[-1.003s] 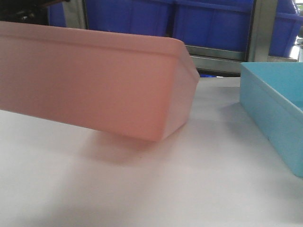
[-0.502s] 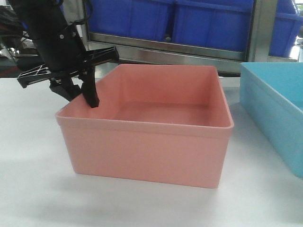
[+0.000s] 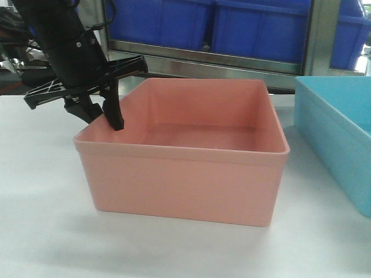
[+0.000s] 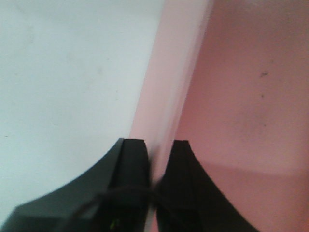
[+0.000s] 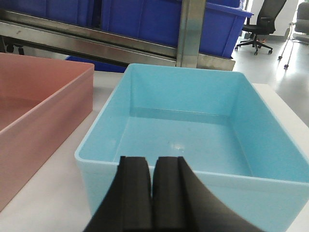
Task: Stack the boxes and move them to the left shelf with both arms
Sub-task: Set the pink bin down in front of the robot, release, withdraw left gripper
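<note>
The left end effector is almost shut, with only a thin gap between its two black fingers. The left wall of the pink box sits in that gap: one finger is on the outside of the wall and one is on the inside, so it is pinching the wall near the top edge. In the front view the black arm comes down from the top left corner to that wall. The pink box sits flat on the white desk with its open top facing up. The right end effector has its two fingers pressed together, and nothing is between them. It is held level, and in its wrist view it overlaps the near wall of the blue box, at the top edge, but I cannot tell if it touches the box. The blue box sits on the desk too, to the right of the pink box, with a strip of desk between them. Behind both boxes is a metal rack with dark blue bins in it. A black chair stands far off on the right.
</note>
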Action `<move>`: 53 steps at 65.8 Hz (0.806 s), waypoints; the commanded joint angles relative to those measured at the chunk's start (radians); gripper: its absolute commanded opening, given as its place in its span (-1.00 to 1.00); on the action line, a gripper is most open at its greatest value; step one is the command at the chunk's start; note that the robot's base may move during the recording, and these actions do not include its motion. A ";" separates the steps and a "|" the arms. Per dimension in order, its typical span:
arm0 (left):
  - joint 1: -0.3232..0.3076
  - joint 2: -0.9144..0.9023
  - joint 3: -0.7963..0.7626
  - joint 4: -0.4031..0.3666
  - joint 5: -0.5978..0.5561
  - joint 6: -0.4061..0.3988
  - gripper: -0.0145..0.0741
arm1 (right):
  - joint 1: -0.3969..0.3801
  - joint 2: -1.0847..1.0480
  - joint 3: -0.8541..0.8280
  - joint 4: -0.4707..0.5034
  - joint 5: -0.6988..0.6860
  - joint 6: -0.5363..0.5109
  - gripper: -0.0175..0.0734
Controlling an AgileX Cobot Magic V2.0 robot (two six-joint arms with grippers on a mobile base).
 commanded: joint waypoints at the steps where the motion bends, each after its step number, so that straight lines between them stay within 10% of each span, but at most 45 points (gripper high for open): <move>1: -0.007 -0.039 -0.027 -0.044 -0.013 0.000 -0.67 | -0.006 -0.009 -0.019 -0.003 -0.094 -0.004 -0.49; 32: 0.000 -0.138 -0.029 -0.072 0.012 0.152 0.32 | -0.006 -0.009 -0.019 -0.003 -0.094 -0.004 -0.49; 53: 0.002 -0.356 0.019 0.030 0.170 0.422 0.36 | -0.006 -0.009 -0.019 -0.003 -0.101 -0.004 -0.49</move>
